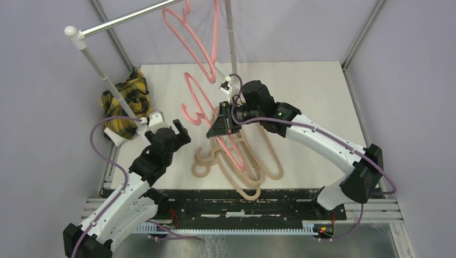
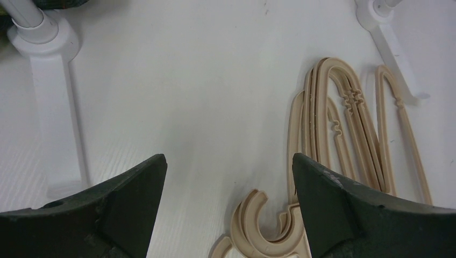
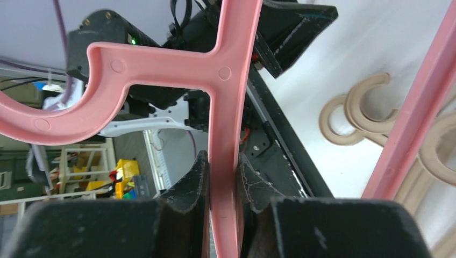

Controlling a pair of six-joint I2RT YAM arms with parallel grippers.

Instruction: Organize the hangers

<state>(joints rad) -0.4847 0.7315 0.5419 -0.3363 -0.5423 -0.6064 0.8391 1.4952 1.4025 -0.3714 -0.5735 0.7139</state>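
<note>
The right pincer (image 3: 222, 174) is clamping down on a thin salmon-pink plastic hanger (image 3: 223, 107), and the right wrist view is showing it plainly. The jaws are sitting almost shut, and the two black fingers (image 3: 194, 185) are pressing on either side of one of the hanger's long shoulder bars. The hook is curling off to the upper left of that frame, and a pink shoulder bar is slanting down the right side.

From the top view, that pincer is hovering at mid-frame above the white table (image 1: 312, 91). The held hanger is reaching both ways from it, hook towards the upper left, shoulders trailing down and right across a pile of beige-tan plastic hangers (image 1: 243, 173). That pile is lying flat on the table just below and right of the pincer, hooks pointing to the left.

The left pincer (image 1: 180, 131) is holding nothing, its jaws standing wide apart. It is sitting left of centre in the top view, a little to the left of the beige hooks. In the left wrist view the pile is showing in the right half of the frame, partly behind the right-hand finger (image 2: 344, 209), with bare table between the jaws.

Up at the top, more pink hangers (image 1: 185, 32) are hanging from a silver metal rail (image 1: 123, 20). A yellow-and-black plaid cloth (image 1: 126, 105) is lying bunched at the left edge of the table.
</note>
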